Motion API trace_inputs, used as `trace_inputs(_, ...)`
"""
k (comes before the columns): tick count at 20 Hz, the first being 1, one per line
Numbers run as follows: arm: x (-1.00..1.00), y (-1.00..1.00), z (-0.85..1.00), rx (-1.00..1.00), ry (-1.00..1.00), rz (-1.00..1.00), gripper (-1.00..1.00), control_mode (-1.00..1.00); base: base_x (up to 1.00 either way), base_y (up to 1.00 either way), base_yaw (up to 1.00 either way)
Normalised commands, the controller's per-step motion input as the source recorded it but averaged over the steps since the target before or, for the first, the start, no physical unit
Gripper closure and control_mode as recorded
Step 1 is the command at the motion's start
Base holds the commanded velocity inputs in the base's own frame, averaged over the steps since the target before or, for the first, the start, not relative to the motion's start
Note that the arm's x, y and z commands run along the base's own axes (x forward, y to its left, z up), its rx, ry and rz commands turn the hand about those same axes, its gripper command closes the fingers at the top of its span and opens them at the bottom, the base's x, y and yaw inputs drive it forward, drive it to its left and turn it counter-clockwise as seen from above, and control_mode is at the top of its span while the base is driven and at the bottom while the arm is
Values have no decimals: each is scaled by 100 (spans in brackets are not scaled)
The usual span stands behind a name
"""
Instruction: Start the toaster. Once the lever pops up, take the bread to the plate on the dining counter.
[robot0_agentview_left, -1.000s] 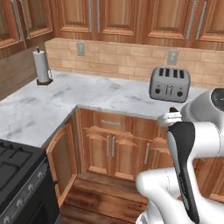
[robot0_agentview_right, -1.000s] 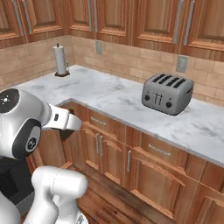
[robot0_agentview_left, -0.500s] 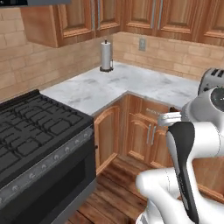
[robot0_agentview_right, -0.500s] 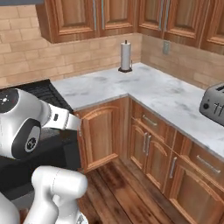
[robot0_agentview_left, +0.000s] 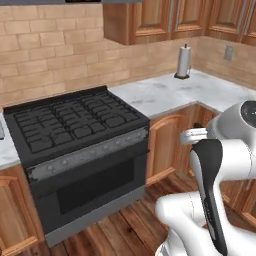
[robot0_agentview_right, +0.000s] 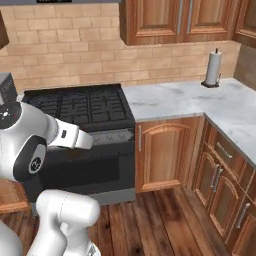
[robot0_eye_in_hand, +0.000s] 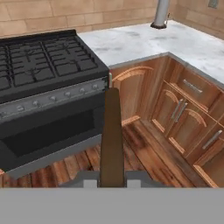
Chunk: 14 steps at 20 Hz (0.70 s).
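In the hand view a thin brown slice of bread stands edge-on, rising from between my fingertips. My gripper is shut on its lower end and holds it in the air over the wooden floor, in front of the stove and the corner cabinets. The toaster, the plate and the dining counter are out of view.
A black gas stove with an oven door stands ahead at the left. A marble worktop on wooden cabinets runs right from it and turns the corner, with a paper towel roll at the back. Wooden floor lies open below.
The base has turned, so the whole picture has swung: the toaster has slid out on the right and the stove has come in from the left. The gripper stays shut.
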Motion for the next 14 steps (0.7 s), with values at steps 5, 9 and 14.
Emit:
trace_inputs(5, 0, 0, 0, 0, 0, 0, 100, 100, -53, 0, 57)
trace_inputs(9, 0, 0, 0, 0, 0, 0, 100, 100, -49, 0, 56)
trace_inputs(14, 0, 0, 0, 0, 0, 0, 100, 100, -47, 0, 55)
